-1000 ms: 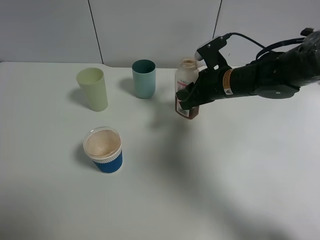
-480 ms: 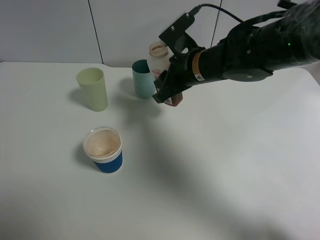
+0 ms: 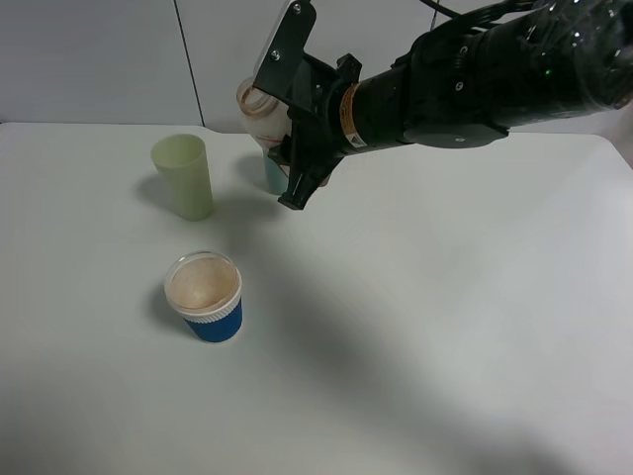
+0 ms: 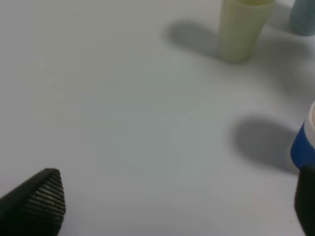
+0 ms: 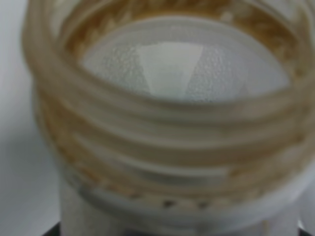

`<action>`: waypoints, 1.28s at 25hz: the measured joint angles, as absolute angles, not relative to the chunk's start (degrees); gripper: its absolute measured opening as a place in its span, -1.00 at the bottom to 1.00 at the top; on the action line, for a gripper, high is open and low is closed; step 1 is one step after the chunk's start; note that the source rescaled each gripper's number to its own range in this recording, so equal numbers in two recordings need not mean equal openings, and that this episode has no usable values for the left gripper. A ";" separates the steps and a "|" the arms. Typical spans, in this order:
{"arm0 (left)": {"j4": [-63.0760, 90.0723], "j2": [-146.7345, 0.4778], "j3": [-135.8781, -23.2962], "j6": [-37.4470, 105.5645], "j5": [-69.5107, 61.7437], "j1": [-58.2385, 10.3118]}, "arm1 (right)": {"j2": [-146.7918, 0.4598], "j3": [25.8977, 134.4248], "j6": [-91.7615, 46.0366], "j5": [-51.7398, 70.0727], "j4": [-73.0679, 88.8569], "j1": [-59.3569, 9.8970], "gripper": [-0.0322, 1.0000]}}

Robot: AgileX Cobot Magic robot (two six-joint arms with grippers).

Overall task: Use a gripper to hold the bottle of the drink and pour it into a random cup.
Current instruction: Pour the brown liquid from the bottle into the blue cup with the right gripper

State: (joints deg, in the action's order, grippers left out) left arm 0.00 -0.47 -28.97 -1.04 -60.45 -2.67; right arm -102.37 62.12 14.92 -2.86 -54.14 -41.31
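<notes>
My right gripper (image 3: 298, 158) is shut on the bottle of the drink (image 3: 257, 107) and holds it high above the back of the table, tipped toward the left. Only the bottle's whitish shoulder and open neck show past the dark fingers. The neck fills the right wrist view (image 5: 162, 123), with brown residue on its threads. The blue cup (image 3: 205, 297) stands upright at the front left, well below and in front of the bottle; its edge also shows in the left wrist view (image 4: 305, 142). My left gripper (image 4: 174, 201) is open and empty, high over the table.
A tall pale-green cup (image 3: 183, 176) stands at the back left, also in the left wrist view (image 4: 241, 27). A teal cup (image 3: 268, 170) is mostly hidden behind the right gripper; the left wrist view shows its side (image 4: 302, 14). The white table (image 3: 445, 327) spreads to the right.
The right arm has lifted the bottle off the table and carried it left and up, past the teal cup, tipping it leftward. The cups have not moved.
</notes>
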 joint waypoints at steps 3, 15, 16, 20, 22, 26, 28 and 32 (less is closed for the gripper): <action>0.00 -0.47 -28.97 -1.04 -60.45 -2.67 | -102.37 62.12 12.61 -2.34 -53.82 -41.51 -0.94; 0.00 -0.47 -28.97 -1.04 -60.45 -2.67 | -102.37 62.12 2.31 4.12 -53.57 -45.52 -0.94; 0.00 -0.47 -28.97 -1.04 -60.45 -2.67 | -102.37 62.12 1.82 4.52 -53.37 -45.90 -0.94; 0.00 -0.47 -28.97 -1.04 -60.45 -2.67 | -102.37 63.15 1.14 5.46 -53.20 -47.55 -0.94; 0.00 -0.47 -28.97 -1.04 -60.45 -2.67 | -102.47 64.32 0.00 6.29 -53.20 -48.28 -0.94; 0.00 -0.47 -28.97 -1.04 -60.45 -2.67 | -104.11 66.67 -1.96 8.87 -53.25 -49.40 -0.94; 0.00 -0.47 -28.97 -1.04 -60.45 -2.67 | -104.92 66.95 -3.73 9.84 -53.25 -49.91 -0.94; 0.00 -0.47 -28.97 -1.04 -60.45 -2.67 | -105.61 66.95 -6.83 9.87 -53.25 -50.73 -0.94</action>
